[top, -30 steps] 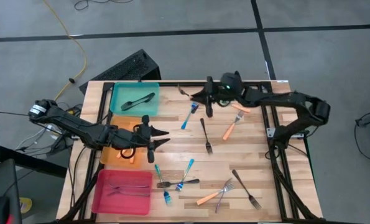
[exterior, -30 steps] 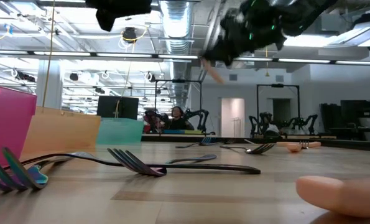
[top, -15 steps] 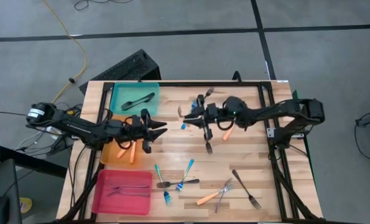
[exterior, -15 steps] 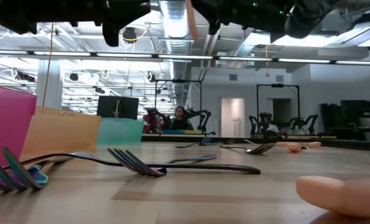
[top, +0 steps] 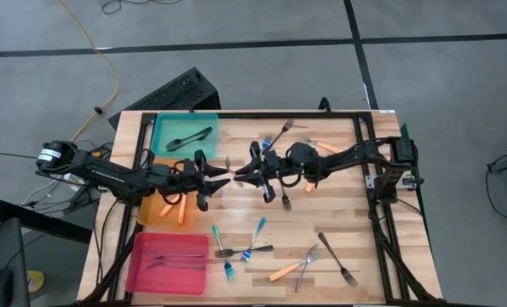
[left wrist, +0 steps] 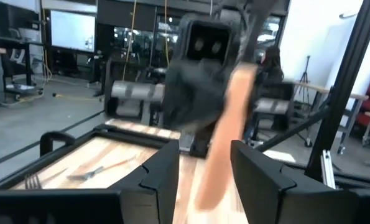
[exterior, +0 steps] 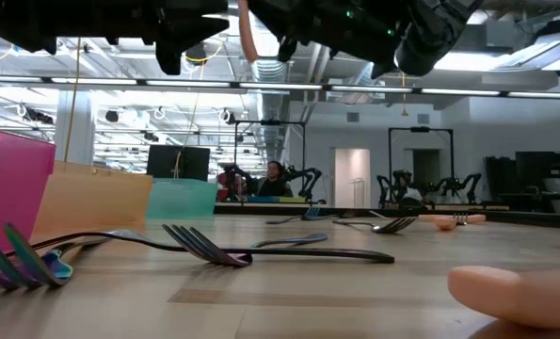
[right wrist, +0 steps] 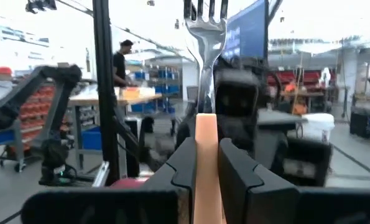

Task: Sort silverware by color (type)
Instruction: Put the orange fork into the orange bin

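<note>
High view showed us the right gripper (top: 246,172) pinching an orange-handled fork (top: 230,171) mid-table, its handle between the spread fingers of the left gripper (top: 219,180), contact hidden, beside the orange tray (top: 147,212).

Evenly and softly lit from above in the high view, with short faint shadows under the forks on the tabletop (top: 321,213) and no glare. Bright ceiling strip lights (exterior: 261,28) blown out in the low view, dark arm parts silhouetted against them. Heavily out of focus in the foreground there: a pale orange handle end (exterior: 515,297) reduced to a soft blob. Motion-smeared in the left wrist view, especially the orange-handled fork (left wrist: 225,134). Washed-out, overexposed background behind the fork tines (right wrist: 204,15) in the right wrist view.
</note>
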You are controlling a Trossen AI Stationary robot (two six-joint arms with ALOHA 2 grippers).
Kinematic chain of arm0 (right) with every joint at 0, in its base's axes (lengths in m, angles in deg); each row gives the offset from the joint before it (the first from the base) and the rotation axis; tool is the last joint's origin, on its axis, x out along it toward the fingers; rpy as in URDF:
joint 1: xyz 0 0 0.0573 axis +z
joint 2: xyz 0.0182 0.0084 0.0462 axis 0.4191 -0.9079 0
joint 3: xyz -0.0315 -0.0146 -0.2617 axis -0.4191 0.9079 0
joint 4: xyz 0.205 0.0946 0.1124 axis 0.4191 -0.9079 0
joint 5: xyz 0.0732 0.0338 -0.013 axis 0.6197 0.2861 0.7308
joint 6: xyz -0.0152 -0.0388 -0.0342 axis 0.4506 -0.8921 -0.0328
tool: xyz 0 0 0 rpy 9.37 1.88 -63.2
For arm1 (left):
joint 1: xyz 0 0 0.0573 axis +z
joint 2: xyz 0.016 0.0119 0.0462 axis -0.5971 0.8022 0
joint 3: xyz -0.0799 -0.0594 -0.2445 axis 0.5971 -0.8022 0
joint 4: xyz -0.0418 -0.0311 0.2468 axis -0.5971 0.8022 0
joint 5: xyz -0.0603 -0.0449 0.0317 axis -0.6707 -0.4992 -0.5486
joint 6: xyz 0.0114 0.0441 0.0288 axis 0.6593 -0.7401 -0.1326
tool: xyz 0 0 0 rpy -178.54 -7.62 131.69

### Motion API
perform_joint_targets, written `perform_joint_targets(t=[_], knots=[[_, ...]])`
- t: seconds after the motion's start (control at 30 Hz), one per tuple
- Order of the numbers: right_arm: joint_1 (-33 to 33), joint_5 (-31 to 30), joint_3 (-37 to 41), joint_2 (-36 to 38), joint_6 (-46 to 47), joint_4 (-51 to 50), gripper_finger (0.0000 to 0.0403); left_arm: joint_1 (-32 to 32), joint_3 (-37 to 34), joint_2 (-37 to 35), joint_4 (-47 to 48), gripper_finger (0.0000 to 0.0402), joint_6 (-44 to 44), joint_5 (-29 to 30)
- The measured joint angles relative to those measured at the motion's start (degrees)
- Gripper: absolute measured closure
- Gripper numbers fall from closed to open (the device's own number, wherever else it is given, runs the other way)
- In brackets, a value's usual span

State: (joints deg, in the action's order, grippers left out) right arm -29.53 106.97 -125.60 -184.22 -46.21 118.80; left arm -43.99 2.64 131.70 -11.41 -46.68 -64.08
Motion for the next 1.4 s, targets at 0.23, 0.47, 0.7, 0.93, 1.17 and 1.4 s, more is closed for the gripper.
perform_joint_targets(t=[0.23,0.47,0.7,0.93,1.17,1.4], knots=[[-0.21,-0.04,-0.05,0.02,-0.11,0.12,0.0338,-0.02,0.00,0.02,-2.25,0.0227,-0.09,-1.59],[-0.13,-0.03,-0.42,0.02,-0.42,0.01,0.0338,-0.02,0.02,0.02,-2.91,0.0219,0.94,-1.98],[-0.11,1.22,-1.89,0.03,-0.61,-0.87,0.0338,0.26,0.59,3.48,-3.00,0.0218,3.66,-1.42],[0.05,1.45,-1.93,0.04,-0.61,-2.23,0.0339,0.28,5.96,11.37,-4.98,0.0218,1.63,-4.13],[0.28,1.51,-1.93,0.04,-0.68,-2.82,0.0332,0.31,8.24,14.12,-4.43,0.0218,1.30,-5.05],[0.17,2.08,-1.93,0.04,-0.62,-3.08,0.0331,-0.15,7.93,12.55,-2.26,0.0218,2.38,-6.49]])
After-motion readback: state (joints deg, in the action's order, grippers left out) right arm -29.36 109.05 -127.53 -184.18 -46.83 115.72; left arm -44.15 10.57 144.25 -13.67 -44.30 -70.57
